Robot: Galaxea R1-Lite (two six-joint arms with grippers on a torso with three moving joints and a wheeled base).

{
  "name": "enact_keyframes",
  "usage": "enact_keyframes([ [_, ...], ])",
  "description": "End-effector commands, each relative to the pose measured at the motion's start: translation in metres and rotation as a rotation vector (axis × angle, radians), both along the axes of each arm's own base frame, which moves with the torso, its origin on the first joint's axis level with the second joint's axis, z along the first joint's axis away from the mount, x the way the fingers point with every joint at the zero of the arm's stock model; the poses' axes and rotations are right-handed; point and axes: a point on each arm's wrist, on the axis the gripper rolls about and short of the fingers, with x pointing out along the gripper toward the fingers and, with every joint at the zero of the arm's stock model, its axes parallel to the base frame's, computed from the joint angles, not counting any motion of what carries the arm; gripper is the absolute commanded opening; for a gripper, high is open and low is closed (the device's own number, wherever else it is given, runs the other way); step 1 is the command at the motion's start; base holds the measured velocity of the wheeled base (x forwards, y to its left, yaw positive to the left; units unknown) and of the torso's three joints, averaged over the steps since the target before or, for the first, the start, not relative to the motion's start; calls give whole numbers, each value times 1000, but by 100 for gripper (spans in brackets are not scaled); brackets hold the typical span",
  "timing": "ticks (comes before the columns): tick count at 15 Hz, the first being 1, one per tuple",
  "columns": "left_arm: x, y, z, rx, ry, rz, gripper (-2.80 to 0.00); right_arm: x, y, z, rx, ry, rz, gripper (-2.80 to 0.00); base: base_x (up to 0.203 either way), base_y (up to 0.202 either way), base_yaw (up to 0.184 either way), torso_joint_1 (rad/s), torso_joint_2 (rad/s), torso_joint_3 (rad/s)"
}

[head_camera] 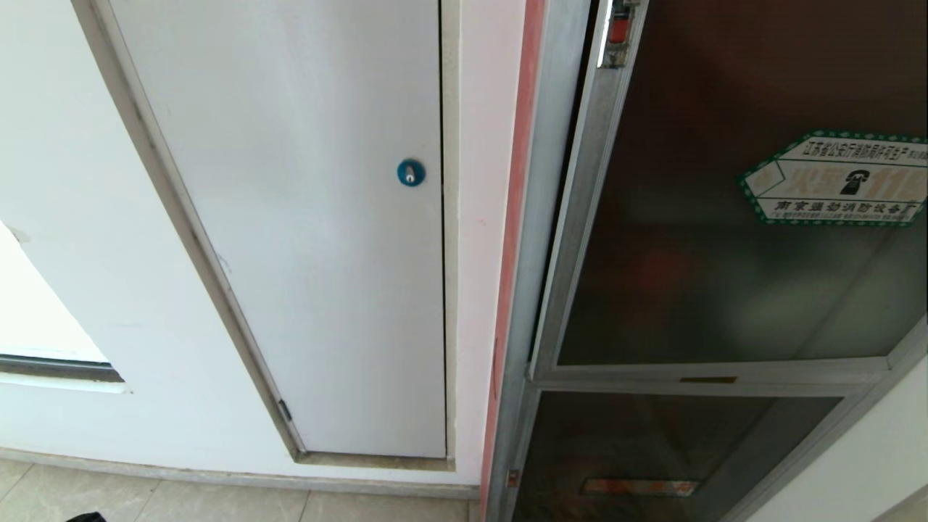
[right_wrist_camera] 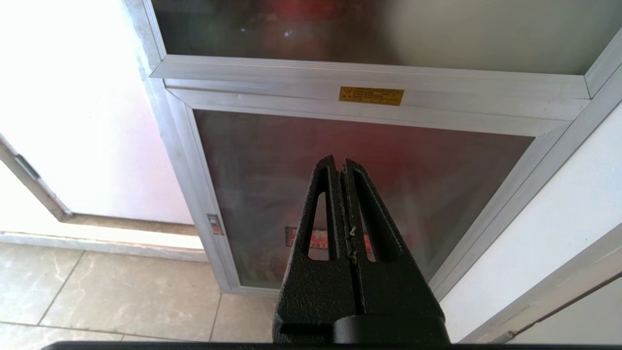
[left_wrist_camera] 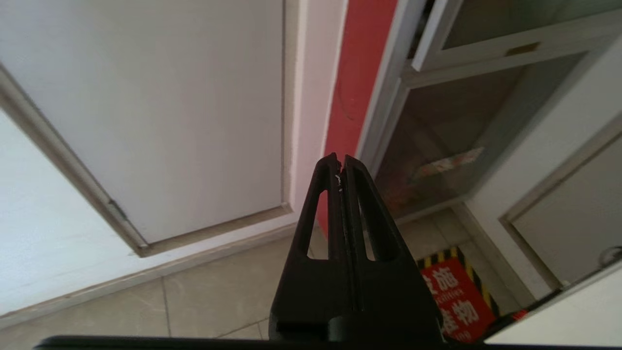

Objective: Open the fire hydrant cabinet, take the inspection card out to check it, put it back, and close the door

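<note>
Silver metal-framed fire hydrant cabinet point(head_camera: 551, 217) at wall's right, dark tinted glass door point(head_camera: 725, 217) with green-edged hexagonal sticker point(head_camera: 841, 179) slightly ajar. Left gripper point(left_wrist_camera: 339, 163) pressed closed, empty, near cabinet's lower left corner. Right gripper point(right_wrist_camera: 339, 165) likewise closed, empty, before lower panel point(right_wrist_camera: 359, 194).

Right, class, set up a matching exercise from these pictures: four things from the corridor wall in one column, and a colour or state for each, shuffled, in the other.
Column one:
1. Round lock on the plain white panel door
2. Hexagonal sticker with phone icon on the large dark tinted glass door
3. Small label on the silver metal cabinet frame
4. Left end effector

Column two:
A. Green-edged
B. Shut, holding nothing
C. Blue
D. Yellow

Pairs: 1-C, 2-A, 3-D, 4-B
</note>
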Motion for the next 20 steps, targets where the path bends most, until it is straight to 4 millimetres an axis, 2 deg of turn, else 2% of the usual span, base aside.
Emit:
enact_keyframes([
  [1,23,-1,10,-2,87,-31,-280,0,0,0,0,1,0,-280,0,0,0,0,0,0],
  [6,57,-9,33,-10,161,-159,-280,0,0,0,15,0,-1,-280,0,0,0,0,0,0],
  [12,90,-17,44,-15,233,-198,-280,0,0,0,13,0,-1,-280,0,0,0,0,0,0],
  [15,97,-20,41,-17,269,-234,-280,0,0,0,12,3,-1,-280,0,0,0,12,0,1],
  [20,98,-21,41,-25,277,-271,-280,0,0,0,13,3,0,-280,0,0,0,0,0,0],
])
